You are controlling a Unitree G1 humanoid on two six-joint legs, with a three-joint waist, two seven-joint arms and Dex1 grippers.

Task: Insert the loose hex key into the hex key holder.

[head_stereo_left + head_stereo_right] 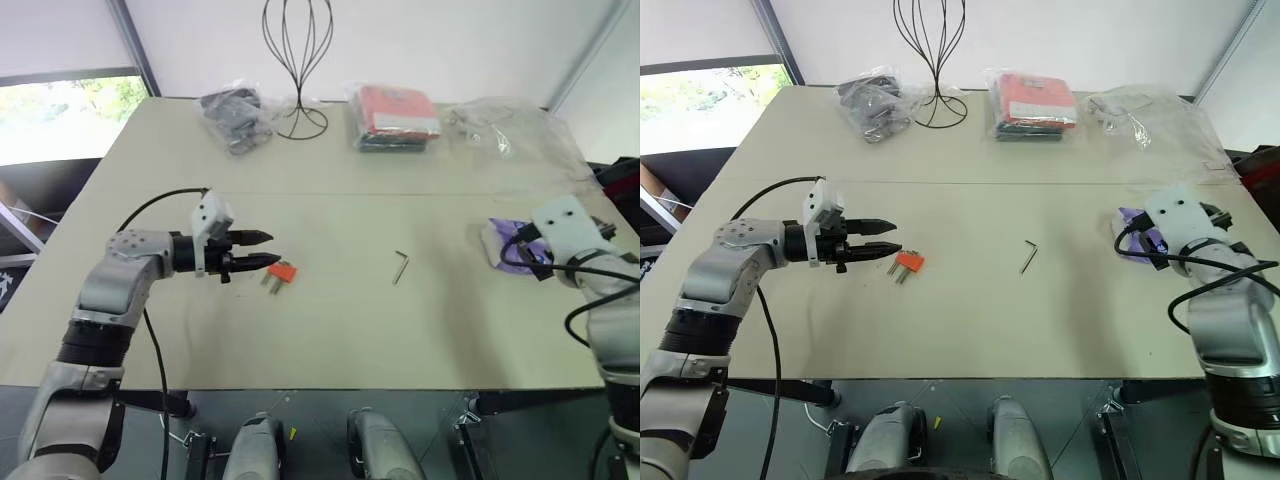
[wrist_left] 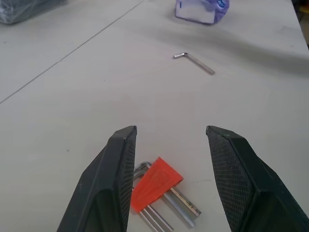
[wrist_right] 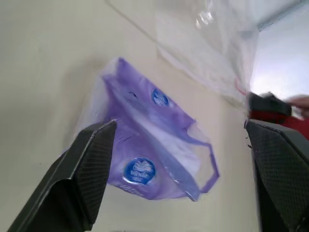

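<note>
Your left end effector (image 1: 262, 251) has its two black, cross-hatched fingers partly open with nothing between them, poised just above the hex key holder (image 1: 281, 272). The holder lies flat on the bench (image 1: 330, 330), toward its left side and nearer the front edge than the back. It is a small orange-red plastic wedge with a few short grey steel keys fanning out of one end.

Your right end effector (image 3: 178, 164) is wide open and empty, over the right edge of the bench, above a crinkled purple-and-white packet (image 3: 149, 145) made of thin glossy film with round blue logos.

The loose hex key (image 1: 400, 267), a thin plain grey L-shaped rod with one short bent leg, lies by itself near the middle of the bench, well apart from the holder and from both end effectors.

So judge the task as barely begun: neither piece is held, and the key is not in the holder. You have yet to grasp both, align them and insert the key.

The bench top is a matte, pale beige sheet with a faint seam across it.
</note>
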